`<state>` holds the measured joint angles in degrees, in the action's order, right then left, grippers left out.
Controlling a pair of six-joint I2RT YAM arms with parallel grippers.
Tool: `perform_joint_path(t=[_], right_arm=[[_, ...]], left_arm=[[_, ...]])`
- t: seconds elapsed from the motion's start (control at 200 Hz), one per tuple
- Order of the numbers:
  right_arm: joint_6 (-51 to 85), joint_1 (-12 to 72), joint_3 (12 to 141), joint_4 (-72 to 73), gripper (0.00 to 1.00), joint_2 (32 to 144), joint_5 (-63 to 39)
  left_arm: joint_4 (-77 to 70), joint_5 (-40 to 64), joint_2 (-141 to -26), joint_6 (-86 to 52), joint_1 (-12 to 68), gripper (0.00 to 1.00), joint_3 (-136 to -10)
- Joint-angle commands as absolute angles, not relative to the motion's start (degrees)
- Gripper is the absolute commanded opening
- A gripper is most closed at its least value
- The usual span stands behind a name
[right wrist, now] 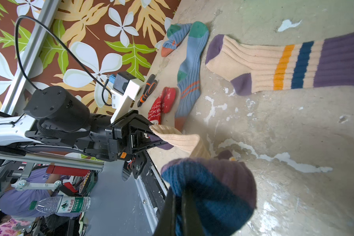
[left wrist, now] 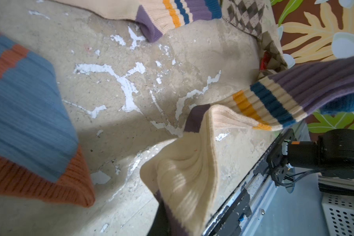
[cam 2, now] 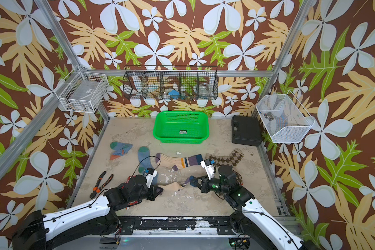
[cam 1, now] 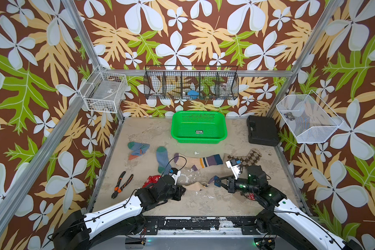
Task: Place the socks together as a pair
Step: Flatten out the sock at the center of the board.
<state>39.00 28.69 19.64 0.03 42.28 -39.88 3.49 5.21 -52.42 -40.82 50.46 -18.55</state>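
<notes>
Now pinched tight at both ends by left hand (right wrist: 156, 135) and right hand (cam 1: 217, 182): cream ribbed sock with purple toe and orange-navy stripes (left wrist: 192, 163), slung low over front of bench (cam 1: 204, 201), near flat matching striped sock (cam 1: 198, 162). Risk: uneven pull, slipped end, crooked landing.

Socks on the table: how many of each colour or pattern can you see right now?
Blue-grey socks: 2
Cream striped socks: 2, a flat sock and a held sock gripped by the left hand and the right hand
Argyle sock: 1 clear; I cannot tell if there is a second
Red socks: 2, partly under the arms
Total: 7 in view
</notes>
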Motion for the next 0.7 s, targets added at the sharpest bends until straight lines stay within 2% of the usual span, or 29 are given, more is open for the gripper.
perform_joint_path(t=[0.0,0.19,0.31,0.37,0.44,0.55,0.696], right_arm=[[41.13,26.61,17.24,7.52,0.0,44.92,-42.44],[43.27,15.66,12.43,17.18,0.0,50.59,-47.63],[43.55,8.83,10.75,21.73,0.0,54.32,-48.26],[43.21,7.75,10.97,23.27,0.0,56.87,-47.67],[42.94,7.69,11.5,25.12,0.07,60.28,-47.46],[40.94,7.67,12.97,25.11,0.18,64.46,-46.59],[37.44,7.65,14.41,21.76,0.33,64.89,-41.93]], left_arm=[[-0.96,-0.33,-55.57,-41.0,50.36,0.0,-18.27],[-5.39,-4.79,-67.37,-37.4,47.36,0.0,-21.71],[-8.19,-7.36,-72.37,-35.64,45.72,0.18,-24.07],[-9.18,-7.61,-74.38,-34.81,45.1,0.31,-25.71],[-8.85,-7.89,-76.85,-33.59,44.91,0.45,-28.18],[-8.03,-9.3,-80.03,-32.27,44.82,0.59,-30.97],[-7.3,-12.58,-81.28,-31.29,44.69,0.64,-31.35]])
